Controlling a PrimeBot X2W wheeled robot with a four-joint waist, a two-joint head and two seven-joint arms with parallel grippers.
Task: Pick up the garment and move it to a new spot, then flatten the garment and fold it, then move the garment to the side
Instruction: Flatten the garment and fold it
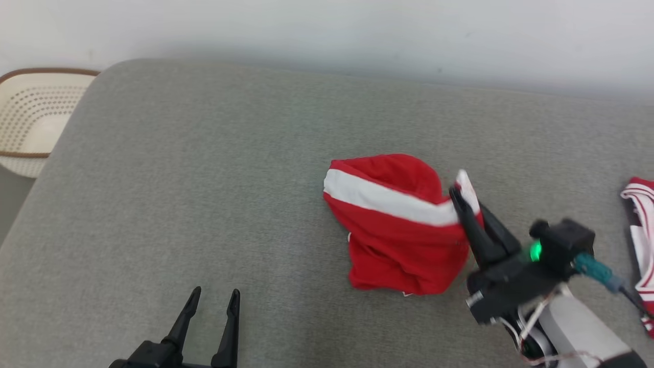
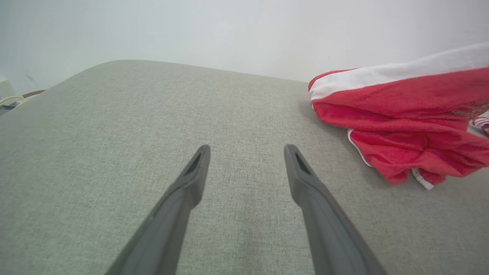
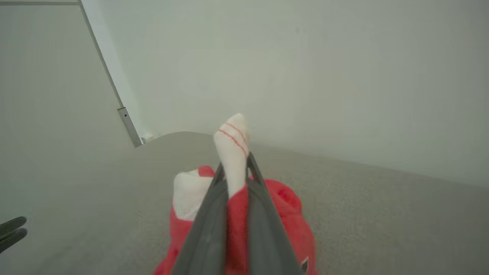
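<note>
Right gripper (image 1: pixel 456 194) is clamped on the garment (image 1: pixel 393 225), fingers pinched narrow on its right-hand corner. A white hem with thin red lines pokes up past the fingertips, and that corner is pulled up off the surface. The garment is red with a broad white band. It's bunched rather than flat, and its lower part sags onto the grey cushion (image 1: pixel 204 179), right of centre and mid-depth. Left gripper (image 1: pixel 214 292) sits near left, fingers spread wide with nothing between them, pointing toward the far side. It's low over bare cushion and well apart from the garment; can't tell if it touches the fabric surface. A cream perforated basket (image 1: pixel 30 117) with a brown rim stands off the cushion's far left corner. A second red-and-white striped cloth (image 1: pixel 641 230) lies at the right edge, apart from the held garment. Pale wall (image 1: pixel 357 30) runs behind the far side.
</note>
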